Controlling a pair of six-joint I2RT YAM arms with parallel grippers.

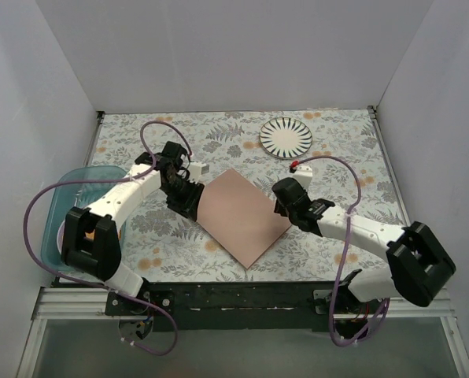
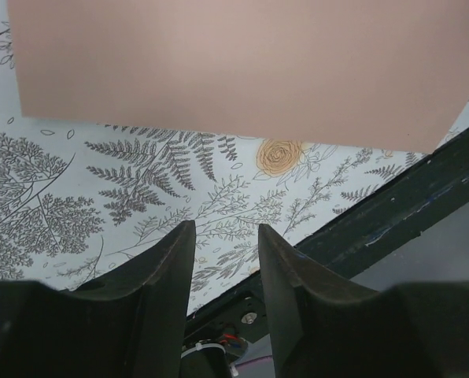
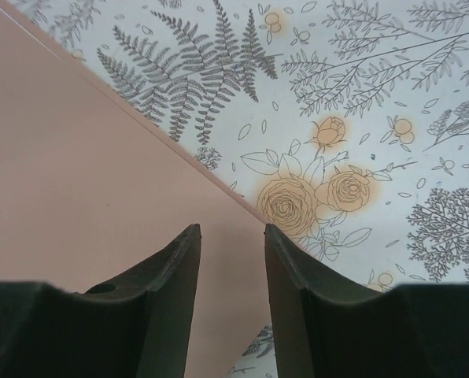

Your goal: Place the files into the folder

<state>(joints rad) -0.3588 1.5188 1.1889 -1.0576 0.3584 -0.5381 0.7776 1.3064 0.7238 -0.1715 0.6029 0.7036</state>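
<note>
At the edges of the folder, your left gripper and right gripper gape narrowly, empty; slip one finger under, lift slowly.

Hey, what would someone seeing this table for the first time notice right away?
A closed brown folder lies diagonally in the middle of the flowered tablecloth, with the left end effector and right end effector close to its sides. A striped plate sits at the far edge and a teal tray at the left edge.
</note>
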